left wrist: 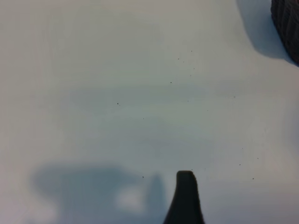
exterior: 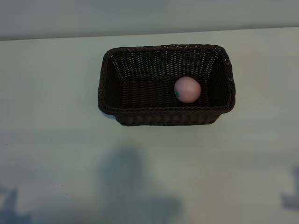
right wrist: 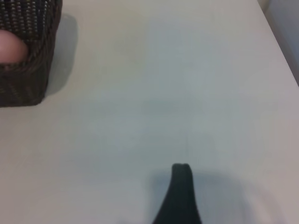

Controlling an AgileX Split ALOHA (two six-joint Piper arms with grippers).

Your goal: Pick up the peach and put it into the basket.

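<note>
One small round pale-pink peach (exterior: 187, 89) with a tiny green mark lies inside the large rectangular dark-brown woven wicker basket (exterior: 108, 79), toward the right half of its floor, near the front wall. Judging from this, the placing looks done, and what remains is only to keep clear. To finish well, both arms should stay back from the basket so nothing nudges its braided rim or rolls the fruit, and neither claw has any reason to open.

Both arms sit withdrawn at the near edge of the pale desk (exterior: 56, 140), well apart from the basket. Each wrist view shows only one dark fingertip over bare desk: the left claw (left wrist: 185, 196) has the basket's corner far off, and the right claw (right wrist: 180, 191) looks toward a basket end with a sliver of pink showing above the rim. Both claws stand shut, fingertips together and grasping nothing.
</note>
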